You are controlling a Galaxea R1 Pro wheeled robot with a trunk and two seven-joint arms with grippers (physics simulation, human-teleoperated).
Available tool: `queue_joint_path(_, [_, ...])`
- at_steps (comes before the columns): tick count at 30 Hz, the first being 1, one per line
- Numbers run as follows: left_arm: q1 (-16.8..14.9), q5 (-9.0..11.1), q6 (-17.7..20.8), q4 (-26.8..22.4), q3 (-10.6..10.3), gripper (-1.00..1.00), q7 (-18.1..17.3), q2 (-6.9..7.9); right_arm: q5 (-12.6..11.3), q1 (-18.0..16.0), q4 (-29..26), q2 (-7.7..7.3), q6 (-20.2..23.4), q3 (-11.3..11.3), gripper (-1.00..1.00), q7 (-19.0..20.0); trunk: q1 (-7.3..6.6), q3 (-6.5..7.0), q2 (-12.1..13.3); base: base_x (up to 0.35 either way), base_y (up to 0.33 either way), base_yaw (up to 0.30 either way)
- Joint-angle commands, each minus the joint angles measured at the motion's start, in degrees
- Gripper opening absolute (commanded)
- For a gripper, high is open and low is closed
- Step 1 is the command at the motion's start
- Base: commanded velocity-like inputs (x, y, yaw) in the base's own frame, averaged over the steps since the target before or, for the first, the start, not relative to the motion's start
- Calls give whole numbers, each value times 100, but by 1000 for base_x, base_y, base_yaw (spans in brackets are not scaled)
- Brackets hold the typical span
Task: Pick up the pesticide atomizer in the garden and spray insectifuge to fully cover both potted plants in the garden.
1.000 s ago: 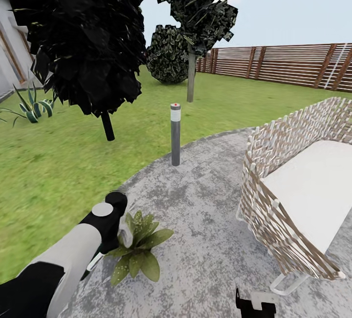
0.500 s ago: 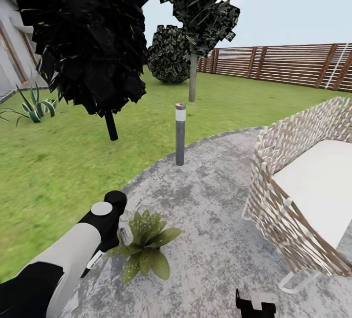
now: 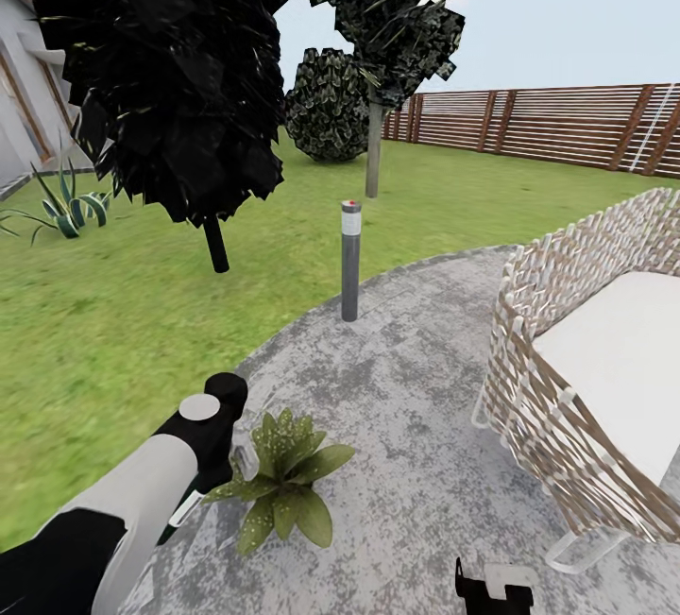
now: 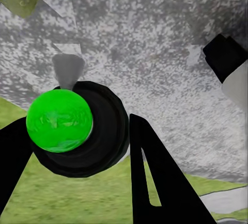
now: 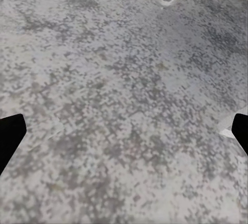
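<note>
A: What's nearest, and how many?

B: Two grippers. The left gripper (image 4: 72,146) is clenched on the atomizer (image 4: 77,131), seen end-on between its dark fingers (image 4: 155,177): a black round body with a bright green cap. The right gripper (image 5: 124,131) is spread wide over bare patio (image 5: 124,90), only its two black tips at the edges.

A: And the plants?

B: One plant (image 3: 283,483), a rosette of broad speckled leaves, sits on the patio just beside the left arm (image 3: 142,492). The arm's end covers the leaves on that side, and I cannot make out the pot.

A: What's around it?

B: One woven chair (image 3: 586,369) with a white cushion to the right, well apart. Beyond the plant, one grey lamp (image 3: 350,261) stands at the patio's edge. Farther out on the lawn (image 3: 113,313), two trees: a dark one (image 3: 179,76) to the left, another (image 3: 387,20) behind the lamp, with one round bush (image 3: 326,105) beside it. A spiky clump (image 3: 66,204) is far left, and the fence (image 3: 548,124) closes the back.
</note>
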Motion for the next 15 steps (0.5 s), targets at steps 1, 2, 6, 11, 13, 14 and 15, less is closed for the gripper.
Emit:
queue_joint_path(1, [-2,-43,58,-10,0,-100,-53,-1,-48,-5,0,-1,-13,51,100,-15,-1,-5,-2,0,0,0])
queue_joint_path(2, [-2,-39,58,-12,12,-100,-53,-1,-48,-4,0,-1,-13,51,100,-15,-1,-5,-2,91,0,0])
queue_joint_path(6, [-2,-44,58,-7,17,-100,-53,0,-47,-3,0,-1,-13,53,100,-15,-1,-5,-2,271,0,0])
queue_joint_path(11, [-2,-45,58,3,4,-100,-53,6,-49,-3,-2,6,-13,51,100,-15,-1,-18,-2,319,0,0])
queue_joint_path(13, [-2,-45,58,4,-6,-100,-53,1,-53,-3,-5,7,-13,51,100,-15,-1,-34,-2,184,0,0])
queue_joint_path(14, [-2,-42,58,8,-9,-100,-53,0,-52,-2,-5,7,-13,51,100,-18,-1,-39,-2,66,0,0])
queue_joint_path(15, [5,-37,58,15,-11,-100,-53,-8,-52,-4,-4,8,-13,51,100,-22,-1,-40,-2,17,0,0])
